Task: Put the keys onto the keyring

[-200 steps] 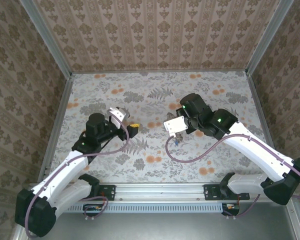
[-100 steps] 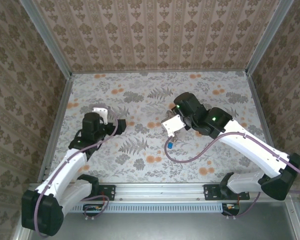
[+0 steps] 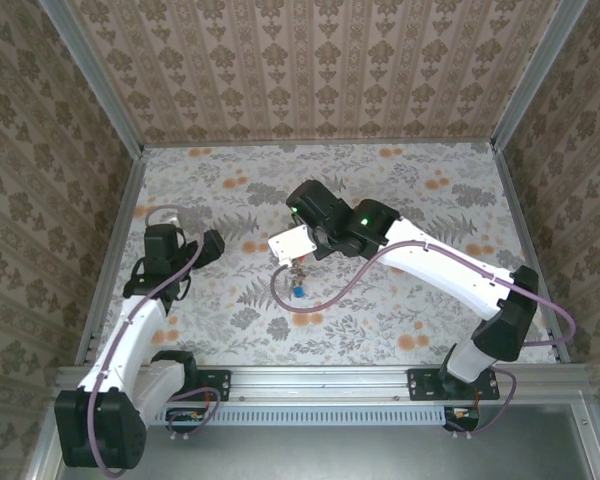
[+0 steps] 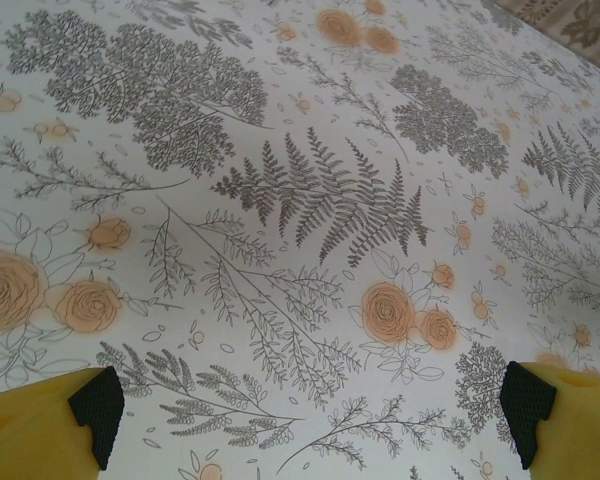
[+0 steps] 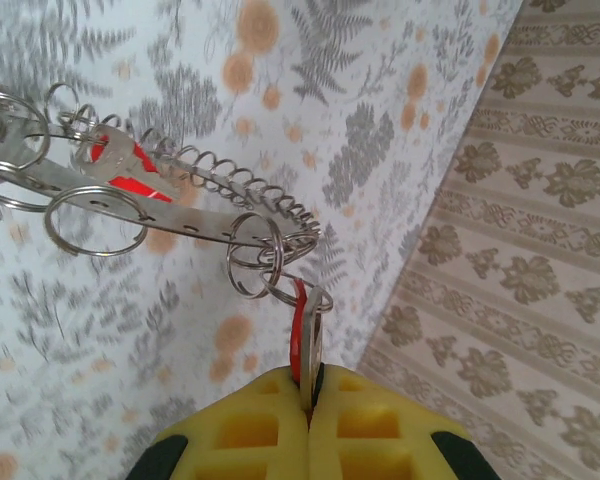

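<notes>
My right gripper (image 5: 310, 385) is shut on a small metal key (image 5: 314, 335) with a red tag (image 5: 297, 325). From this key a chain of small split rings (image 5: 257, 255) leads to a flat perforated metal strip (image 5: 170, 205) and a coiled wire (image 5: 230, 185). Another red-tagged key (image 5: 120, 165) hangs further along. From above, the bunch dangles under the right gripper (image 3: 298, 256), with a blue tag (image 3: 296, 291) lowest. I cannot pick out the keyring among these. My left gripper (image 3: 212, 245) is open over bare cloth, its pads (image 4: 98, 400) far apart and nothing between them.
A floral cloth (image 3: 400, 200) covers the table, with patterned walls (image 3: 310, 70) on three sides. The right arm's purple cable (image 3: 280, 300) loops below the bunch. The left arm stands by the left wall.
The right arm has swung left toward the table's middle, carrying the bunch of keys. The left arm has drawn back to the left and its jaws have opened wide.
</notes>
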Available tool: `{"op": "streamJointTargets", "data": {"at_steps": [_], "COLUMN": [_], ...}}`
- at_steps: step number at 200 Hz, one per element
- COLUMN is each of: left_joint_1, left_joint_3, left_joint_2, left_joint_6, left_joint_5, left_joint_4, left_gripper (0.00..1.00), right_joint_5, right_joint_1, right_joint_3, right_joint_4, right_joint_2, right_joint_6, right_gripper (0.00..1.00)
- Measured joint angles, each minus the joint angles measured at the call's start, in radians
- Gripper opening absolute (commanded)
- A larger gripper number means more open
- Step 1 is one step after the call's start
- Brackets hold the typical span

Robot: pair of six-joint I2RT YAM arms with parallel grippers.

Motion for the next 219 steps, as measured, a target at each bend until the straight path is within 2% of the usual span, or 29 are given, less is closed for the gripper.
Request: {"op": "streamJointTargets", "data": {"at_steps": [27, 54, 77, 95, 121, 175, 219], "left_joint_1": [0.042, 0.146, 0.244, 0.283, 0.291, 0.291, 0.277], "left_joint_3": [0.0, 0.006, 0.008, 0.008, 0.008, 0.0, -0.007], "left_joint_2": [-0.006, -0.006, -0.006, -0.005, 0.002, 0.046, 0.092], "left_joint_6": [-0.026, -0.064, -0.095, -0.107, -0.107, -0.106, -0.103], "left_joint_5": [0.038, 0.1, 0.156, 0.187, 0.226, 0.28, 0.292], "left_joint_4": [-0.014, -0.063, -0.089, -0.098, -0.098, -0.081, -0.039], "left_gripper": [1.0, 1.0, 1.0, 1.0, 1.0, 1.0, 1.0], "right_joint_5": [-0.055, -0.135, -0.182, -0.213, -0.241, -0.253, -0.232], "right_joint_1": [0.036, 0.058, 0.054, 0.039, -0.005, -0.128, -0.214], "right_joint_3": [0.072, 0.138, 0.147, 0.13, 0.01, -0.398, -0.557], "right_joint_4": [0.026, 0.066, 0.094, 0.103, 0.144, 0.19, 0.204], "right_joint_2": [0.066, 0.155, 0.217, 0.251, 0.238, 0.084, 0.023], "right_joint_6": [0.174, 0.361, 0.448, 0.488, 0.509, 0.458, 0.424], "right_gripper": [0.0, 0.0, 0.0, 0.0, 0.0, 0.0, 0.0]}}
